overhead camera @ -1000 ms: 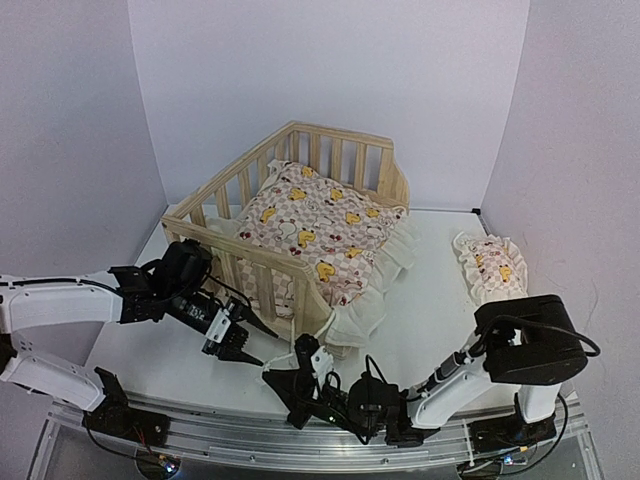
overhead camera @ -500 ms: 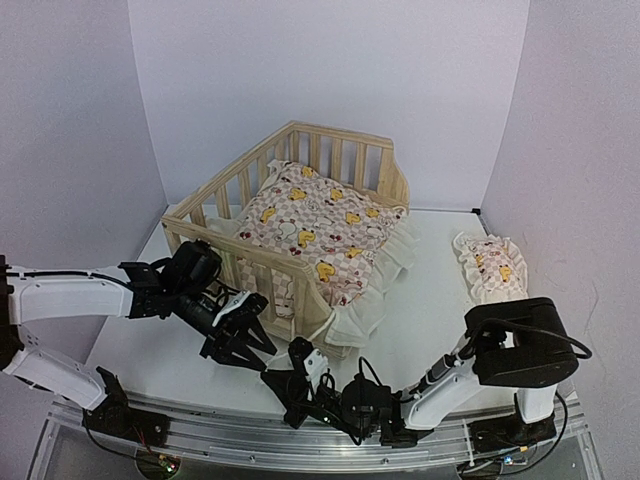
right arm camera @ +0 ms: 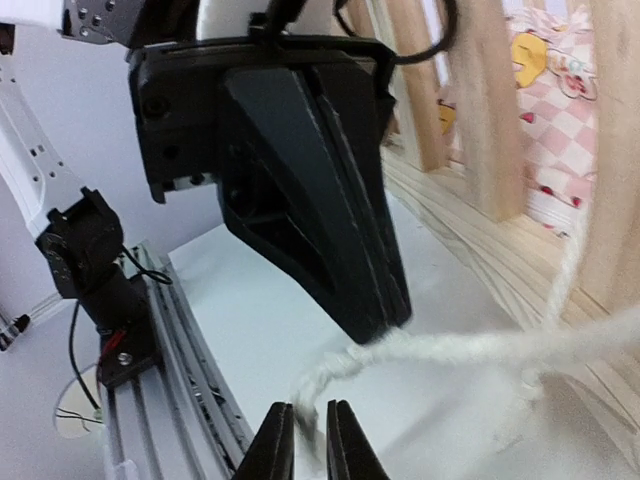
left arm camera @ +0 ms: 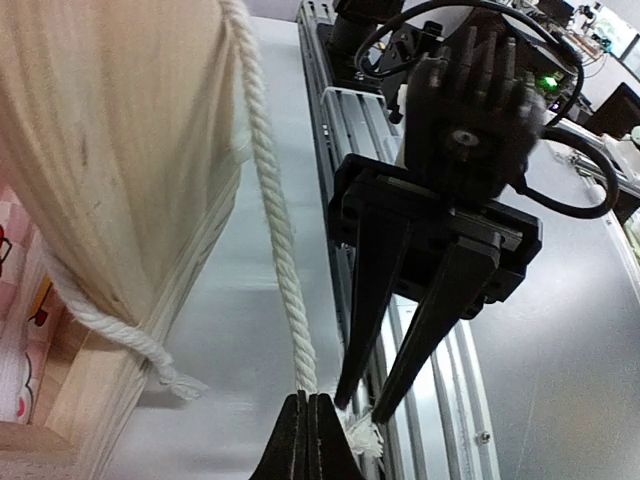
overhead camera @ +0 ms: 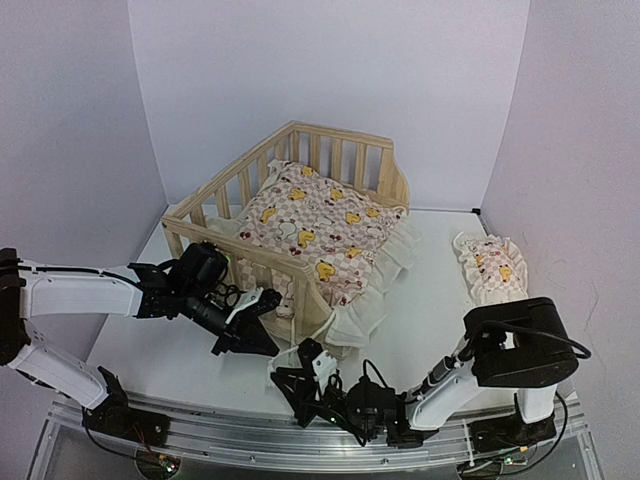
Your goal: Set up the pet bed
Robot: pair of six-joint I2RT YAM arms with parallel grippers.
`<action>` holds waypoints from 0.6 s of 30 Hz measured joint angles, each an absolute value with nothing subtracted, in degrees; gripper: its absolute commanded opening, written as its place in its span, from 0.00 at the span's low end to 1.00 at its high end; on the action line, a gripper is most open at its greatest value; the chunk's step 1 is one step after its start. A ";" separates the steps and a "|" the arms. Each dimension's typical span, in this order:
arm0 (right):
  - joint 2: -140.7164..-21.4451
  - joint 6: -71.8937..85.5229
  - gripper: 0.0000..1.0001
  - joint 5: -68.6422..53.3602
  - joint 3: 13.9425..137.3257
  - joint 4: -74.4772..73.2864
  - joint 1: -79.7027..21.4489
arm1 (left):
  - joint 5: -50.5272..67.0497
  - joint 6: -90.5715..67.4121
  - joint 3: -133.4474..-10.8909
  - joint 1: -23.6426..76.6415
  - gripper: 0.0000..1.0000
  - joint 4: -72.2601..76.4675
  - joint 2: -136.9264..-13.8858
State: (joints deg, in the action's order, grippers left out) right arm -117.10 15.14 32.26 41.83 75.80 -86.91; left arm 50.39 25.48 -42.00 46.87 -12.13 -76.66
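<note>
Top view: pet bed [overhead camera: 308, 300] sits on the table [overhead camera: 430, 320], toward the back. The duck cushion [overhead camera: 320, 225] lies inside it, its frill spilling over the bed's open right side. Small pillow [overhead camera: 490, 265] well right of the bed. Both end effectors meet at the bed's near corner, left [overhead camera: 268, 348] and right [overhead camera: 282, 374]; finger detail too small here.

Left wrist view: bed's corner post [left arm camera: 110, 180] fills the left and is cut off. A white rope [left arm camera: 285, 280] hangs beside it. Left end effector [left arm camera: 308, 435] clenched on the rope. Right end effector [left arm camera: 365, 405] just beyond.

Right wrist view: right end effector [right arm camera: 310, 440] has its fingers slightly apart with the frayed rope [right arm camera: 470, 345] end in the gap; whether it is pinched, cannot tell. Left end effector [right arm camera: 385, 320] blurred, near the bed slats [right arm camera: 480, 130].
</note>
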 measured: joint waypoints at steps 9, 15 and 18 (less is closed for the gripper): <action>-120.31 17.25 0.40 45.94 39.82 75.79 -86.67 | 42.12 26.35 -42.00 46.87 0.00 -10.96 -76.48; -127.59 16.93 0.41 50.49 45.91 75.57 -86.61 | 39.88 27.04 -42.00 46.87 0.00 -10.36 -76.06; -130.26 16.72 0.39 53.59 48.88 75.42 -86.61 | 39.26 27.02 -42.00 46.87 0.00 -9.84 -75.76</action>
State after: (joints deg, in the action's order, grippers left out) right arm -130.26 16.72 53.59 48.88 75.42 -86.61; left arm 39.26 27.02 -42.00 46.87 -9.84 -75.76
